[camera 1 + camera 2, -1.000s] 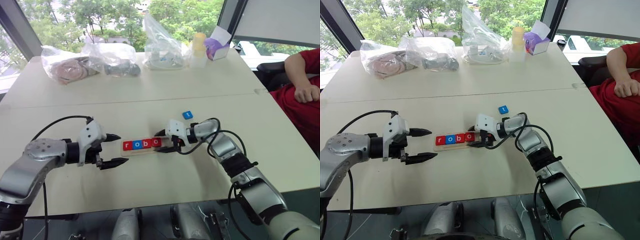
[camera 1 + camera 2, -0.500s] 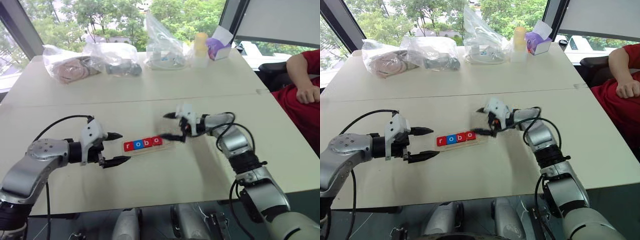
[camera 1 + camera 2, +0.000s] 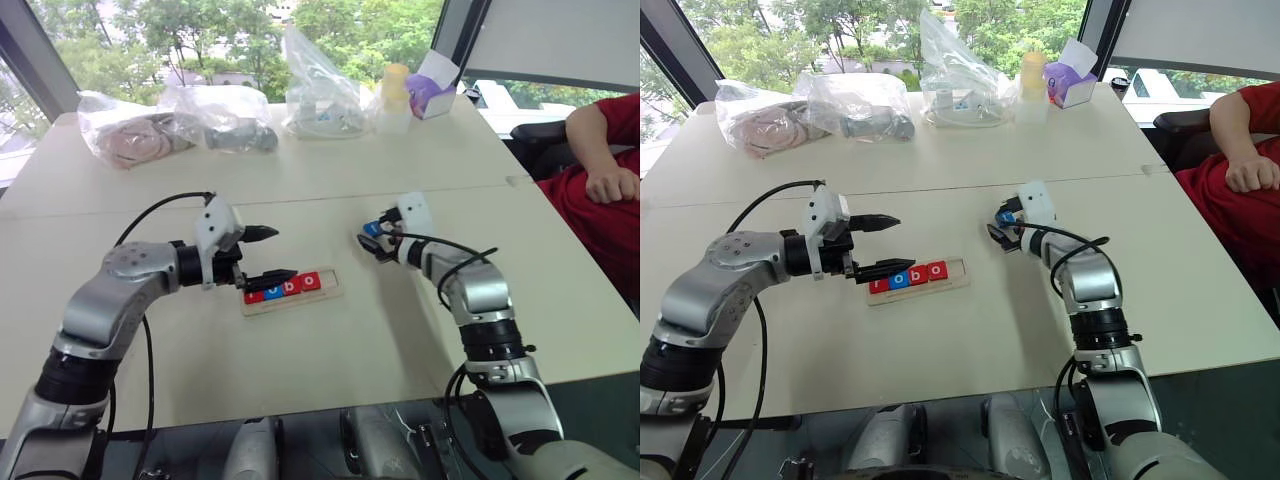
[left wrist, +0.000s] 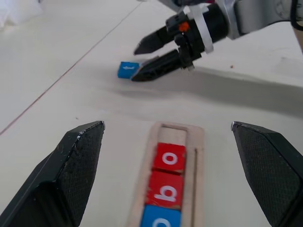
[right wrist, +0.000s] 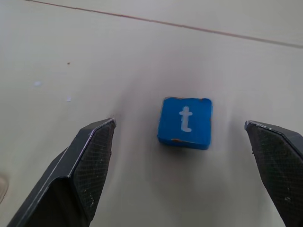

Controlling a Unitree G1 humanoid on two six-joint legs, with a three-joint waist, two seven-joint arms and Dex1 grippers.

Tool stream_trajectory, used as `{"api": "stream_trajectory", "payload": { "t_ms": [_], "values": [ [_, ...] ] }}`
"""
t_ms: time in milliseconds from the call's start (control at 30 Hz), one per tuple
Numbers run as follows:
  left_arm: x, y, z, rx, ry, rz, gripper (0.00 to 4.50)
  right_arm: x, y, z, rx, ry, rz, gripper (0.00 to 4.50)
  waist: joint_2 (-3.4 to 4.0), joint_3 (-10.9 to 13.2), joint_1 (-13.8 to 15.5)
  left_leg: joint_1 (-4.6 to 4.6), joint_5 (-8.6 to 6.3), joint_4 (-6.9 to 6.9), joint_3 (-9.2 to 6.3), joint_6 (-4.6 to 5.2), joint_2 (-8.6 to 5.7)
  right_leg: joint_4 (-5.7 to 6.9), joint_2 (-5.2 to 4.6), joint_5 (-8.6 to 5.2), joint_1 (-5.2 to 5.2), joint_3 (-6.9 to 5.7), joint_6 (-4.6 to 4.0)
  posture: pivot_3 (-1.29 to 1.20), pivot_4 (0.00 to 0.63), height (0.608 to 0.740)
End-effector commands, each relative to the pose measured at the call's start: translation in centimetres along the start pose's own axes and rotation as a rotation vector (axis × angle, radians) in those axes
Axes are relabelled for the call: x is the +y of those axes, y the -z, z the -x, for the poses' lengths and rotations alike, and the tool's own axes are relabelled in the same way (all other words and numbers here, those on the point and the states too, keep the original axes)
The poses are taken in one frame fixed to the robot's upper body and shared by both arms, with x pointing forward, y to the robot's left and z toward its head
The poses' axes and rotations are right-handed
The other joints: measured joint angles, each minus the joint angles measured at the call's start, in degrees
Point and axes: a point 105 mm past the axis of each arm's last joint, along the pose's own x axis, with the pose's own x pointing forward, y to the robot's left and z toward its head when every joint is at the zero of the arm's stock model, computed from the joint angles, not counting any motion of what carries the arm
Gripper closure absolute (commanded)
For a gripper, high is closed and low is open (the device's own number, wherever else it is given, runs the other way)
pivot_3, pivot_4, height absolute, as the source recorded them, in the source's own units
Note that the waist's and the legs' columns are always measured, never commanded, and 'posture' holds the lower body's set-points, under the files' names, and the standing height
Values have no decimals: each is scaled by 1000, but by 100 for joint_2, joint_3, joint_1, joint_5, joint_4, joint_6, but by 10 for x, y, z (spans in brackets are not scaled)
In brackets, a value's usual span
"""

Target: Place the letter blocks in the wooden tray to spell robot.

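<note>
Tray (image 3: 325, 293), light wood with raised rim, is lying mid-table, long axis running roughly 8 to 2 o'clock in the head views. Blocks in it are showing red r (image 3: 878, 285) (partly hidden by a finger), blue o (image 3: 271, 289), red b (image 3: 290, 285), red o (image 3: 309, 281), all white lowercase letters; the last slot at the tray's 2 o'clock end is sitting bare. Left gripper (image 3: 263, 254) is hovering over the tray's 8 o'clock end, fingers spread wide, lower fingertip (image 3: 282, 274) overlapping the r block; contact can't be told. In the left wrist view the tray is running straight between the two parted fingers, red o (image 4: 169, 157), red b (image 4: 165, 190) and blue o (image 4: 160, 220) stacked in line.

Blue t block (image 5: 185, 122), square and flat, white t upright, slightly chipped edges, is lying flat on the white table (image 3: 300, 190) at about 2 o'clock from the tray, well apart from it. Right gripper (image 3: 373, 236) is pointing down at it with jaws wide apart; in the right wrist view the t block is sitting between the two fingers, touching neither. In the left wrist view the block (image 4: 128, 69) is lying just beside the lower fingertip.

Farther back, plastic bags (image 3: 205, 115), a bottle (image 3: 397, 97) and a tissue box (image 3: 430, 92) are sitting along the far edge. Person's arm (image 3: 600, 155) in red is resting at 3 o'clock.
</note>
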Motion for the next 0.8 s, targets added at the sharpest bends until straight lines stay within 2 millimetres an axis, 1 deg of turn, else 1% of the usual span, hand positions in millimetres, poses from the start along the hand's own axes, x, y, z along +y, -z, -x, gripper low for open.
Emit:
{"api": "stream_trajectory", "payload": {
  "t_ms": [33, 100, 200, 333, 367, 533, 567, 633, 733, 800],
  "values": [
    [3, -5, -2, -18, -19, -33, 0, 0, -6, -8, -15, 31, 23, 37, 0, 0, -11, -2, 0, 0, 0, 0, 0, -2, -1, 0, -1, 0, 1, 0, 150, 740],
    [0, -2, -3, -25, -30, -22, 0, -2, -1, -14, -2, 50, 29, 37, -1, -1, -21, -7, 0, 0, 0, 0, 0, -6, -3, 8, -2, 0, 15, 0, 150, 740],
    [-4, 3, -3, -15, -38, -16, 0, -3, 2, -18, -4, 61, 46, 809, -2, -1, -50, -7, 0, 2, -1, 0, 1, -7, -5, 11, -1, 2, 20, 0, 150, 740],
    [-5, 6, -2, -11, -48, -10, 0, -5, 1, -20, -10, 76, 61, 2888, -2, -2, -67, -6, 0, 2, -2, 0, 1, -6, -4, 12, -1, 2, 20, 0, 150, 740],
    [-5, 5, -3, -12, -48, -11, 0, -5, 1, -20, -7, 76, 61, 3289, -3, -2, -67, -6, 0, 2, -3, 0, 1, -6, -4, 12, -1, 2, 20, 0, 150, 740],
    [-10, 1, -6, -38, -33, -4, 0, -10, -2, -13, -12, 118, 57, 3297, -3, -2, -59, -7, 0, 2, -3, 0, 1, -6, -4, 12, -1, 2, 21, 0, 150, 740],
    [-12, 0, -6, -43, -23, 1, 0, -14, -5, -7, -29, 155, 46, 3297, -3, -2, -55, -8, 0, 2, -4, 0, 1, -7, -5, 12, -1, 2, 21, 0, 150, 740],
    [-20, 0, -7, -28, 7, -4, 0, -23, -4, 12, -39, 238, -16, 3297, -3, -2, -20, -12, 0, 2, -7, 0, 1, -8, -6, 12, -2, 2, 21, 0, 150, 740],
    [-30, 2, -10, -6, 55, -9, 0, -17, 9, 37, 0, 269, -213, 3297, -3, -2, 20, -19, 0, -5, -9, 0, 3, -7, -11, 10, -10, 1, 24, 0, 150, 740],
    [-33, 1, -13, -12, 74, -6, 0, -15, 13, 51, 12, 309, -264, 3297, -2, -3, 48, -20, 0, -6, -9, 0, 3, -6, -10, 10, -13, 1, 24, 0, 150, 740]
  ]
}}
